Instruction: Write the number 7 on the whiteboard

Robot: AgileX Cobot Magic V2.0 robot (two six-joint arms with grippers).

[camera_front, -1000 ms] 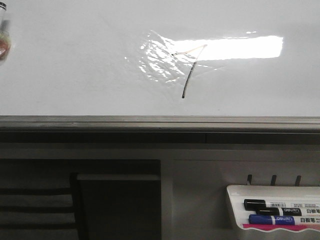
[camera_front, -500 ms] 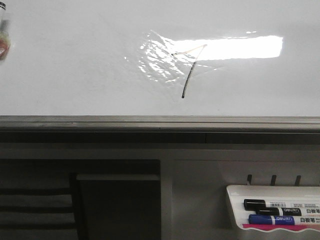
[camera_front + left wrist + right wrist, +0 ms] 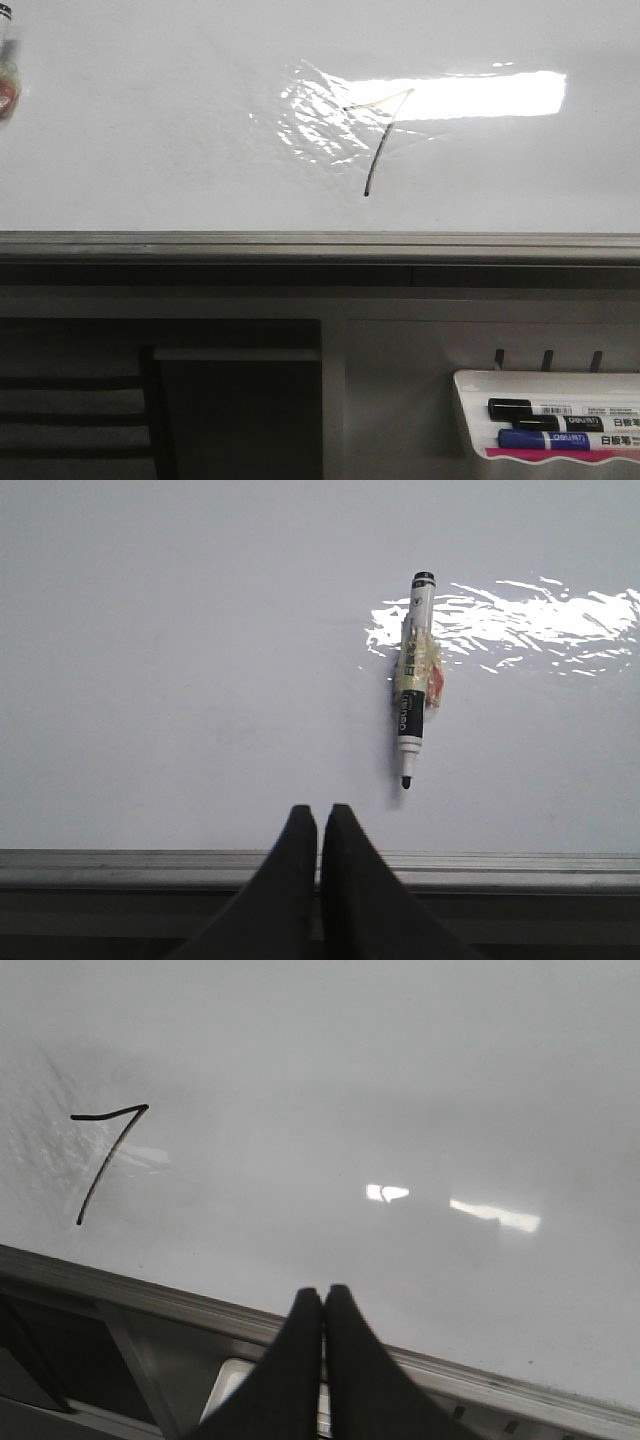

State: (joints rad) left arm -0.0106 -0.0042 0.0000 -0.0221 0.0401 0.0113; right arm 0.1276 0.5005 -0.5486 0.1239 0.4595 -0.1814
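Note:
The whiteboard [image 3: 150,130] fills the upper part of the front view, with a grey rail along its lower edge. On it stands the number 7 [image 3: 378,140], a faint top stroke and a darker curved downstroke, partly in the glare; the right wrist view shows the number 7 [image 3: 105,1160] too. A taped black-and-white marker [image 3: 413,678] lies uncapped on the whiteboard [image 3: 180,650]. My left gripper [image 3: 318,812] is shut and empty. My right gripper [image 3: 323,1292] is shut and empty over the rail. Neither gripper shows in the front view.
A small white tray [image 3: 470,410] below the board at the right holds black and blue markers [image 3: 545,425]. The grey rail [image 3: 320,245] runs the full width. A dark shelf opening [image 3: 235,400] sits below at the left.

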